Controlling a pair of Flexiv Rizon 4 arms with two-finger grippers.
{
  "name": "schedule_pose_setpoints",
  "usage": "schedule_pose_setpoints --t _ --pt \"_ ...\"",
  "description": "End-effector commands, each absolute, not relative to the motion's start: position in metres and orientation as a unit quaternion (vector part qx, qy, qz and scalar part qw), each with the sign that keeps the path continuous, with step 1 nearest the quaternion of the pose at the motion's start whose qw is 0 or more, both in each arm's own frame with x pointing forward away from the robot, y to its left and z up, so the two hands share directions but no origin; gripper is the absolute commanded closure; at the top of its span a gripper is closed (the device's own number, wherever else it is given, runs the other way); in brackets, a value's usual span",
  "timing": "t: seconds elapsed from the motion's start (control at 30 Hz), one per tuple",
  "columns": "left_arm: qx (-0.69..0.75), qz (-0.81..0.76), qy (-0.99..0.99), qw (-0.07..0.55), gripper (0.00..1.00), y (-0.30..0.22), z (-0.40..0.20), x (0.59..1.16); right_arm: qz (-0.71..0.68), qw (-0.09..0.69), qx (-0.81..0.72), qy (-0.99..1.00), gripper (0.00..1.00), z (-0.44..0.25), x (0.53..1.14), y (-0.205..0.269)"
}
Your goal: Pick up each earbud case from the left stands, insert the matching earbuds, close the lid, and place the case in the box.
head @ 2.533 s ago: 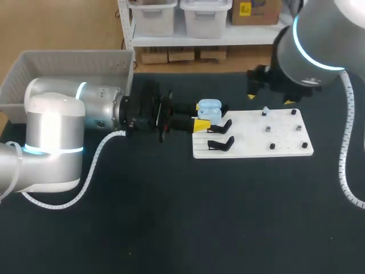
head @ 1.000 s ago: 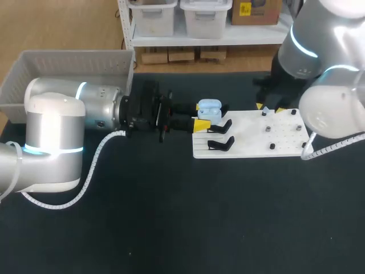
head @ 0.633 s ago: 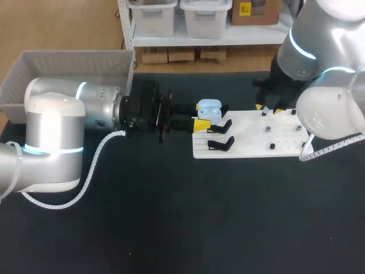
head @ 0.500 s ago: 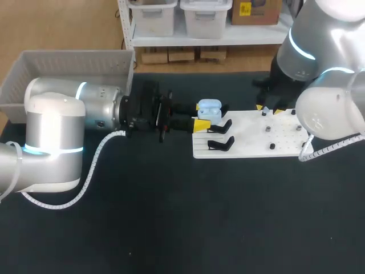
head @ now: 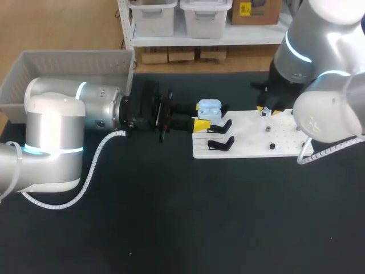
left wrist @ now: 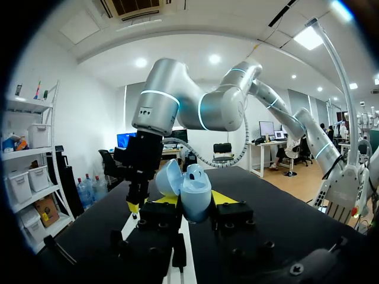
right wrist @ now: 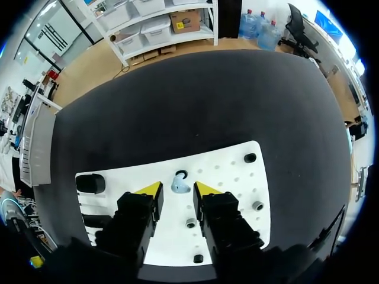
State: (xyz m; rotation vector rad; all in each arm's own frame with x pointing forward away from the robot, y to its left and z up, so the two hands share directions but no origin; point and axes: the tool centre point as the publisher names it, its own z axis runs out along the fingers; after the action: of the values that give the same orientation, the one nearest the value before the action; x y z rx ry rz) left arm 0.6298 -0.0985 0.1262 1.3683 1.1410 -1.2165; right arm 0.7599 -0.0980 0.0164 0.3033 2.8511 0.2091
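The small pale-blue earbud [right wrist: 180,185] sits in a hole on the white board [head: 285,137], in the row farthest from the robot. It lies directly under the right claw [right wrist: 177,189], in the gap between the two yellow tips. Those tips are spread and stand one on each side of it. Neither appears to touch it, so nothing is pinched there yet. Seen from above the earbud looks nearly end-on, so it seems to stand upright, though I cannot be sure of its tilt. To my eye the coming move is a straight drop and a squeeze, with little sideways correction needed.

The right arm is plainly the nearer one. The left claw [left wrist: 195,199] is well apart from the earbud, at the board's other end above the black stands [head: 219,142]. It pinches the blue case [left wrist: 192,189] from both sides, lid open and facing up. The grey box [head: 34,68] waits at the table's far left.

Over the last couple of seconds the right claw has come in from beyond the board's far edge and settled over this earbud. The left arm and the case have not budged.
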Motion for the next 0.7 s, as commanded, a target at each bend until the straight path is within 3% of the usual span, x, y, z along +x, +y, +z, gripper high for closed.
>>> schedule_pose_setpoints --t 0.03,0.47,0.7 --pt "0.558 -0.496 0.466 0.475 1.0 -0.0982 0.1253 0.6286 0.068 0.137 0.106 0.983 0.69 0.0154 0.7592 -0.0962" --pt "0.558 -0.496 0.466 0.475 1.0 -0.0982 0.1253 0.6286 0.055 0.139 0.113 0.982 0.73 0.0125 0.7601 -0.0965" --pt "0.558 -0.496 0.466 0.475 1.0 -0.0982 0.1253 0.6286 0.05 0.138 0.118 0.982 0.7 0.0099 0.762 -0.0972"
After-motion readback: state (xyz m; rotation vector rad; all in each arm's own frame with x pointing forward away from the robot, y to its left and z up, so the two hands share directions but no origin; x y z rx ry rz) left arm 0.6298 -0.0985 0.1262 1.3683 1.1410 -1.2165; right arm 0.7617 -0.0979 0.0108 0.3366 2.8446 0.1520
